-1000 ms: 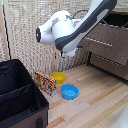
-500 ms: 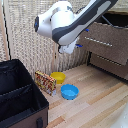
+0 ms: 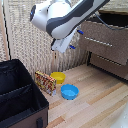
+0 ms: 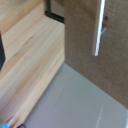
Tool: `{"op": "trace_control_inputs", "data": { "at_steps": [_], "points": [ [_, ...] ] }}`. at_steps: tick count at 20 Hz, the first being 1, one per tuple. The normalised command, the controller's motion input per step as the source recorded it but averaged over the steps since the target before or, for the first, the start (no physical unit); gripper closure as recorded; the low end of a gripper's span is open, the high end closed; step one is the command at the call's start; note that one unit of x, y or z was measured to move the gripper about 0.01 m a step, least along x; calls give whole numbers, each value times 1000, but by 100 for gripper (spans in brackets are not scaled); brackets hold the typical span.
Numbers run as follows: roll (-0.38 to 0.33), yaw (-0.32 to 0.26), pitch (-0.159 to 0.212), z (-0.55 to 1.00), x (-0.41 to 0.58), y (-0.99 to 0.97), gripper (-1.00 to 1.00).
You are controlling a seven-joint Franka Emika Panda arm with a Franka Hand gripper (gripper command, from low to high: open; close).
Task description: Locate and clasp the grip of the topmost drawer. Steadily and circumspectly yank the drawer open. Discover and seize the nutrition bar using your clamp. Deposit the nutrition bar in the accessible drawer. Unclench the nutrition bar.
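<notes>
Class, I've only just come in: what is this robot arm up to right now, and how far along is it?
A white robot arm holds its end effector in the air near the dresser, gripping nothing. The top drawer looks shut, and its silver handle shows in the wrist view, so the arm seems to be lining up on it. The snack bar leans untouched on the wooden floor beside a yellow bowl and a blue bowl, next to a black case.

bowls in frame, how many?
2. The yellow bowl sits by the wicker wall, beside the nutrition bar; the blue bowl is just in front of it. More could hide behind the black bin.
</notes>
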Motion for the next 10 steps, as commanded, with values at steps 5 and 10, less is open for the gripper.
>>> {"op": "trace_control_inputs", "data": {
  "at_steps": [5,10],
  "points": [
    [336,-135,0,43,302,333,-100],
    [322,-149,0,69,285,299,-100]
  ]
}}
